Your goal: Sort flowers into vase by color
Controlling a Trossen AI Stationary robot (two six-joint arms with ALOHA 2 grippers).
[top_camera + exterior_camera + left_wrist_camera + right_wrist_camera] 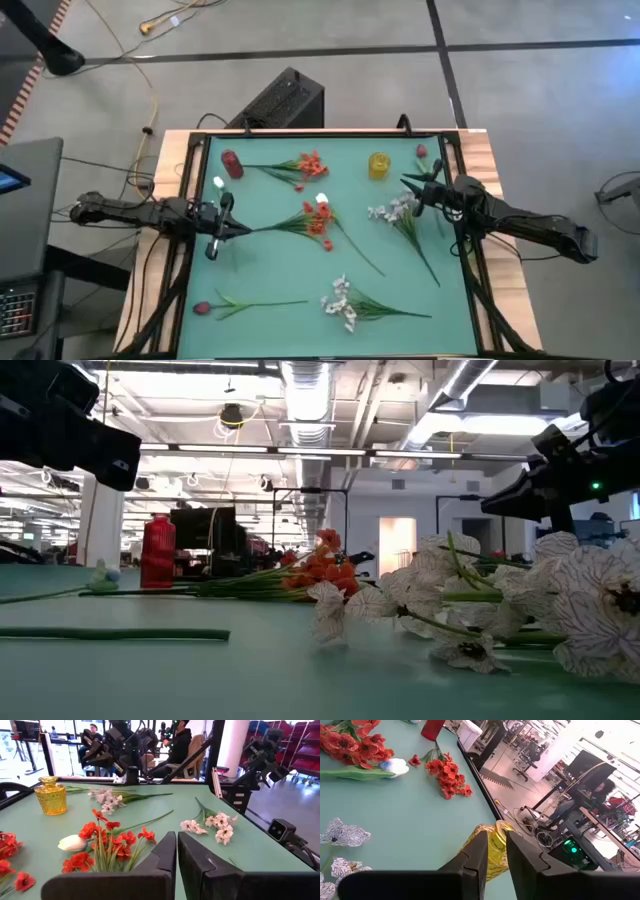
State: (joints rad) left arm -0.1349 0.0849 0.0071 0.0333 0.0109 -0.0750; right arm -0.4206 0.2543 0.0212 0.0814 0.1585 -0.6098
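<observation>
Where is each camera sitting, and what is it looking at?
High view: above the table, looking straight down at the green mat; both arms show, left gripper and right gripper.
Low view: at tabletop height, looking across at the red vase; dark arm parts hang at the top corners.
Left wrist view: on the left arm, past its shut fingers toward the yellow vase.
Right wrist view: on the right arm, its fingers either side of that yellow vase.
Shared: high and left wrist views both show the red-orange flowers.
</observation>
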